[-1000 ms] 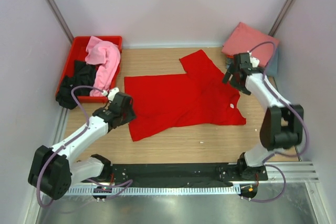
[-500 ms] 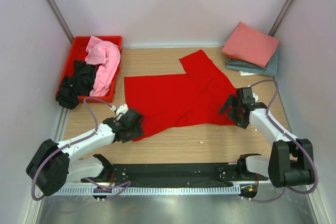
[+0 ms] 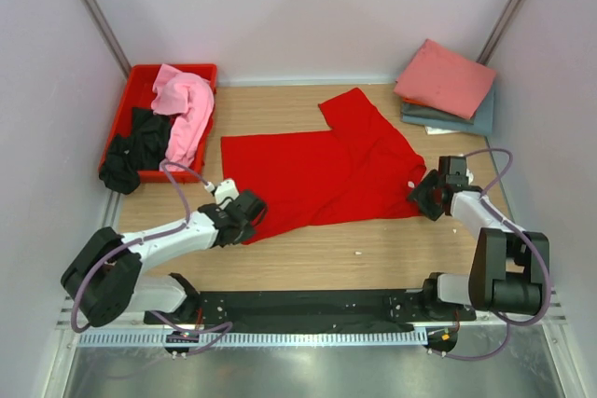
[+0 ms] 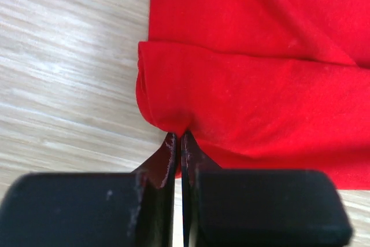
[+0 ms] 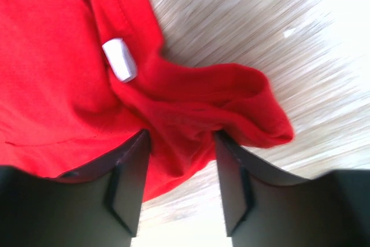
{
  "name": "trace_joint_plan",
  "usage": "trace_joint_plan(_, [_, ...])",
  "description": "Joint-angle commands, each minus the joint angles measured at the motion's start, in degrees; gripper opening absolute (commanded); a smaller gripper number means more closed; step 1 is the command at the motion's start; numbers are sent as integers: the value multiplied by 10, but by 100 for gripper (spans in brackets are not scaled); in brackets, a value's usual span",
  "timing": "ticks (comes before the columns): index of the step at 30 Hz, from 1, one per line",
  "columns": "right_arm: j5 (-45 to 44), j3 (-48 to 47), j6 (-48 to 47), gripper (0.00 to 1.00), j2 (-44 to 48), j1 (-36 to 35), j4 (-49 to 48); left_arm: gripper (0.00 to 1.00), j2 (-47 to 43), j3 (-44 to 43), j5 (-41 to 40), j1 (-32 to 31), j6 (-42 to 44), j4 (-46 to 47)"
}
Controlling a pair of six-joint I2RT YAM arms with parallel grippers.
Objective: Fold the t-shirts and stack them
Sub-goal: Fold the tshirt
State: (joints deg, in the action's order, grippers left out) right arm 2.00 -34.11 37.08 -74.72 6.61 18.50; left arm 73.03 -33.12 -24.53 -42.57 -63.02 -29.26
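Note:
A bright red t-shirt (image 3: pixel 322 174) lies spread on the wooden table. My left gripper (image 3: pixel 250 213) is at its near left corner. In the left wrist view the gripper (image 4: pixel 178 143) is shut, pinching the folded hem of the red t-shirt (image 4: pixel 260 85). My right gripper (image 3: pixel 424 198) is at the shirt's near right corner. In the right wrist view its fingers (image 5: pixel 130 172) stand apart with bunched red cloth (image 5: pixel 191 108) lying between them, not pinched. A white label (image 5: pixel 120 59) shows on the cloth.
A red crate (image 3: pixel 140 81) at the back left holds a light pink t-shirt (image 3: pixel 187 104) and a black t-shirt (image 3: pixel 135 142). At the back right a folded salmon pink t-shirt (image 3: pixel 446 76) lies on a folded grey-blue one (image 3: pixel 466 118). Walls close in both sides.
Both arms came toward the red shirt's near corners. The left gripper closed on the hem. The right gripper came down from the back right and its jaws narrowed around the corner.

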Motion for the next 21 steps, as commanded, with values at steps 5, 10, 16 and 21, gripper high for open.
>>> trace_joint_plan(5, [-17,-17,-30,42,-4,88,5,0,-58,1,-48,-1,-4,-67])
trace_joint_plan(10, [-30,24,-3,40,39,98,-5,0,-142,10,-74,7,-33,-160])
trace_joint_plan(16, [-9,71,24,40,124,98,17,0,-184,7,-71,12,-58,-215])
trace_joint_plan(21, [-67,71,58,13,246,116,72,0,-194,-31,-89,13,-60,-270])
